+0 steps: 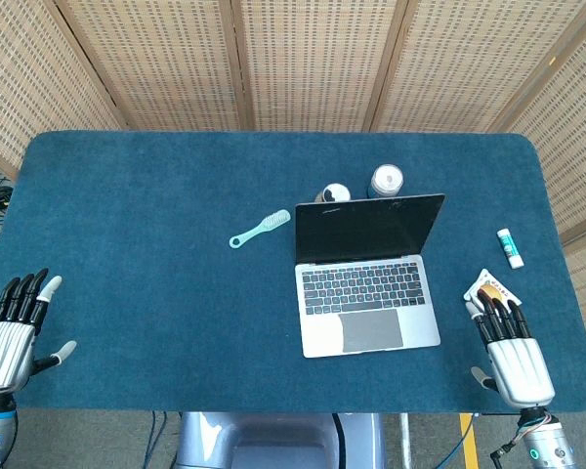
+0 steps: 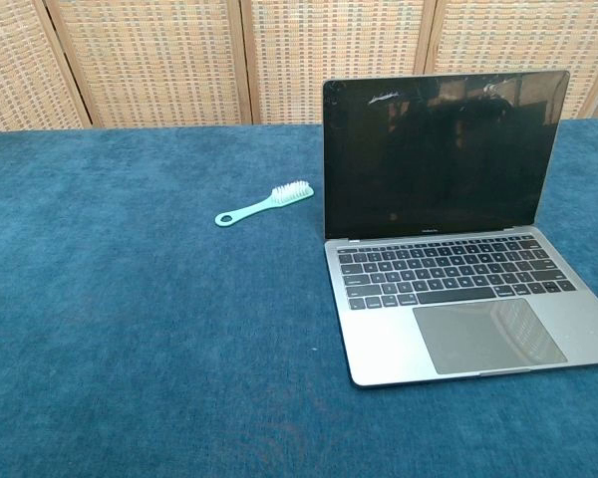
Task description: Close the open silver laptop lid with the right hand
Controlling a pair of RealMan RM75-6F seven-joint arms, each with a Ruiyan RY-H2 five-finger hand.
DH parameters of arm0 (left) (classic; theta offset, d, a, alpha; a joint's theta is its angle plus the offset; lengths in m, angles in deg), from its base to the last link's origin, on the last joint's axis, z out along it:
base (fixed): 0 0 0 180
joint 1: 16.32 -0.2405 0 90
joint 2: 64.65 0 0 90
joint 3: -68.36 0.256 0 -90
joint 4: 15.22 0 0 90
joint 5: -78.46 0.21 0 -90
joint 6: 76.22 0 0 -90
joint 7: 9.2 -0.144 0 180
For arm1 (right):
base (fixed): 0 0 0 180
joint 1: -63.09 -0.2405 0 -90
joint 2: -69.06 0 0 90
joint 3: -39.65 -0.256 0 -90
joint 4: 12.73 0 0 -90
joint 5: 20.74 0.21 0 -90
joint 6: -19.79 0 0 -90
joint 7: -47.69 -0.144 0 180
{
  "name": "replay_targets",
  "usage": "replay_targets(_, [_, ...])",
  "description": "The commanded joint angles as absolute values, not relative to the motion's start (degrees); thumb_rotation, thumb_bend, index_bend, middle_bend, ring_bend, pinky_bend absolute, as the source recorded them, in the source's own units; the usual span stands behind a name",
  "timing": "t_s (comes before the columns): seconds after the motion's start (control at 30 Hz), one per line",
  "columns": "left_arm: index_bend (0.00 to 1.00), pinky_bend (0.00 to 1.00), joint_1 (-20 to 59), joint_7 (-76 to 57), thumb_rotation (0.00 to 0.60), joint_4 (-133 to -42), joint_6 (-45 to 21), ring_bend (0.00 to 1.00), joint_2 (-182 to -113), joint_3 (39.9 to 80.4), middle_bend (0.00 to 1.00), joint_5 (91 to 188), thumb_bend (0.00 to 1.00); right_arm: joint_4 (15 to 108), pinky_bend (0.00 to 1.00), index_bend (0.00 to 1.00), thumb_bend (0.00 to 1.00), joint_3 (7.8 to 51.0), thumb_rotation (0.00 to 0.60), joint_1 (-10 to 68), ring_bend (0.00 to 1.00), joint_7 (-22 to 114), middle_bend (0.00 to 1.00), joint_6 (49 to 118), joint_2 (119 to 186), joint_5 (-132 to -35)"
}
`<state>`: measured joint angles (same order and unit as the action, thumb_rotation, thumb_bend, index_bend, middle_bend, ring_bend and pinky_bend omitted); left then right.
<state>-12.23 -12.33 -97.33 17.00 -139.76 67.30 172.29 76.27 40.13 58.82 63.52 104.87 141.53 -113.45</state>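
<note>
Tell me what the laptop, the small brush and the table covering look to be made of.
Laptop: likely aluminium, with a matte silver-grey deck; the screen is glossy and shows reflections. Brush: probably plastic, a smooth mint-green handle with pale bristles. Table covering: looks like a short-pile fabric or carpet, dark teal and faintly mottled.

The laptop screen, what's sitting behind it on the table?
Behind the open laptop lid, the head view shows two round containers: a dark one with a white top and a white one. The lid hides their lower parts; the chest view hides them completely.
</note>
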Motion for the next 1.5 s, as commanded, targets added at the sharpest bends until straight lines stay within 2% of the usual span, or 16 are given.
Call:
replay_targets(0.03, [0.00,0.00,-12.28,-12.50,0.600,-97.32,17.06,0.00,-139.81,67.36,0.00,172.38,0.01,76.22,0.00,0.00,0.05,40.15,0.600,58.84,0.00,63.49,0.00,104.90,141.52,-113.47])
replay_targets(1.3, [0.00,0.00,-12.48,-12.16,0.600,-97.61,17.76,0.00,-139.52,67.50,0.00,173.07,0.01,76.36,0.00,0.00,0.06,40.08,0.600,59.01,0.00,62.68,0.00,106.19,141.47,-114.88])
replay_targets(1.5, [0.00,0.00,-12.54,-11.67,0.600,-97.64,17.78,0.00,-139.36,67.23,0.00,172.59,0.01,76.09,0.00,0.00,0.20,39.16,0.600,58.48,0.00,62.07,0.00,107.38,142.41,-115.96])
